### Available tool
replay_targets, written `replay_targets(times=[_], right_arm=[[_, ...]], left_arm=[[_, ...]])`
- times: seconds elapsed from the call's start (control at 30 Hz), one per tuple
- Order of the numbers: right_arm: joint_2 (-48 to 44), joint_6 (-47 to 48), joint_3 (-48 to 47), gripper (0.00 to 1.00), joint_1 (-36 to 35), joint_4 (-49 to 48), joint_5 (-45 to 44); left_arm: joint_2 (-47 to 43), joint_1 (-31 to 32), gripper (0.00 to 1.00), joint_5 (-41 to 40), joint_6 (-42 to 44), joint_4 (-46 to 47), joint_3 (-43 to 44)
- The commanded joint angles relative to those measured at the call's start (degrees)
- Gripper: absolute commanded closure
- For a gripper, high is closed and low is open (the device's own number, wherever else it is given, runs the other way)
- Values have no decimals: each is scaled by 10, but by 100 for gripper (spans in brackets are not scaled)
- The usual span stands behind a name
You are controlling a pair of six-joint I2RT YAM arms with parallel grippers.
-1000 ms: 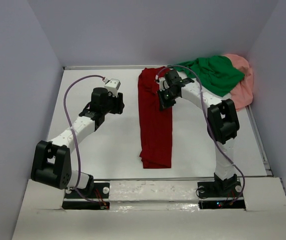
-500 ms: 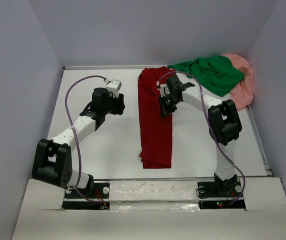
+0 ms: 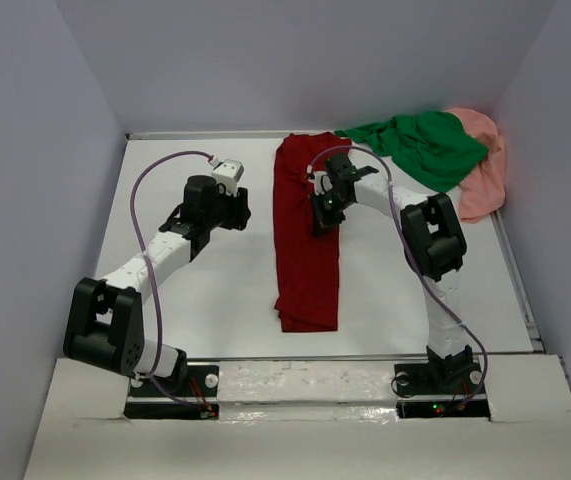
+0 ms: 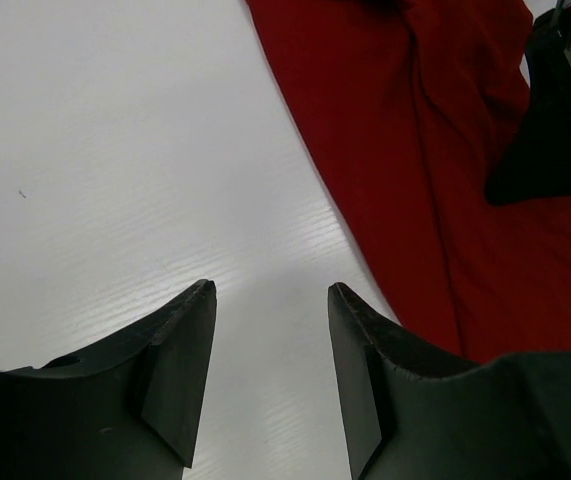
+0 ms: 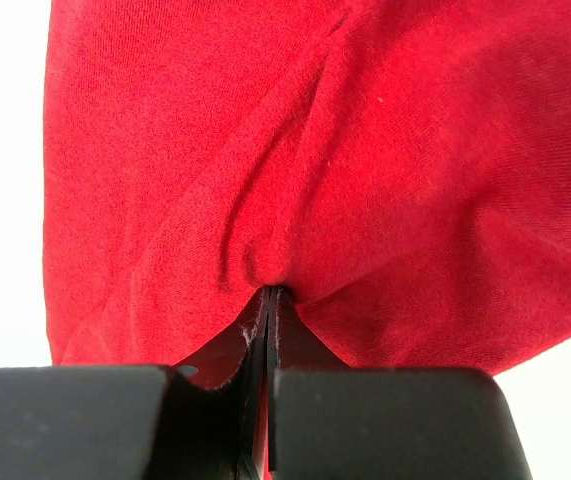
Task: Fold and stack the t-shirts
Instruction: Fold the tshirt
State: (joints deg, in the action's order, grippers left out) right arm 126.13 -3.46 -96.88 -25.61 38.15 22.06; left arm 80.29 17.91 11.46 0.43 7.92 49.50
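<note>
The dark red t-shirt [image 3: 305, 240] lies as a long narrow strip down the middle of the table, also filling the right wrist view [image 5: 295, 150] and the right side of the left wrist view [image 4: 445, 170]. My right gripper [image 3: 322, 222] is shut on a pinch of its cloth near the middle of the strip's width. My left gripper [image 4: 270, 300] hangs open over bare table, just left of the red strip. A bright green t-shirt [image 3: 420, 145] lies crumpled at the back right, on top of a salmon pink t-shirt [image 3: 480, 170].
White walls enclose the table [image 3: 205, 290] on the left, back and right. The two arm bases sit at the near edge. The right arm's black wrist [image 4: 555, 120] shows at the upper right of the left wrist view.
The right gripper has pulled its pinch of red cloth slightly nearer; the strip has shifted slightly left. The left arm has not moved.
</note>
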Motion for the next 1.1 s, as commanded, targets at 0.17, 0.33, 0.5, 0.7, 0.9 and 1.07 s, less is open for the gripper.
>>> replay_targets(times=[0.17,0.33,0.5,0.7,0.9,1.07], right_arm=[[84,-20,-141,100,-4,-40,-61],[123,-21,-196,100,-4,-36,-92],[136,-20,-204,100,-4,-34,-109],[93,-12,-182,68,1,-33,-82],[-16,6,-99,23,1,-33,-69],[-109,16,-29,21,1,-13,-70]], left_arm=[[-26,1,42,6,11,23,3],[-28,1,42,8,12,23,1],[-26,1,42,15,12,23,-1],[-22,1,40,44,13,9,6],[-20,3,32,95,20,-34,20],[-39,10,30,147,34,-68,24]])
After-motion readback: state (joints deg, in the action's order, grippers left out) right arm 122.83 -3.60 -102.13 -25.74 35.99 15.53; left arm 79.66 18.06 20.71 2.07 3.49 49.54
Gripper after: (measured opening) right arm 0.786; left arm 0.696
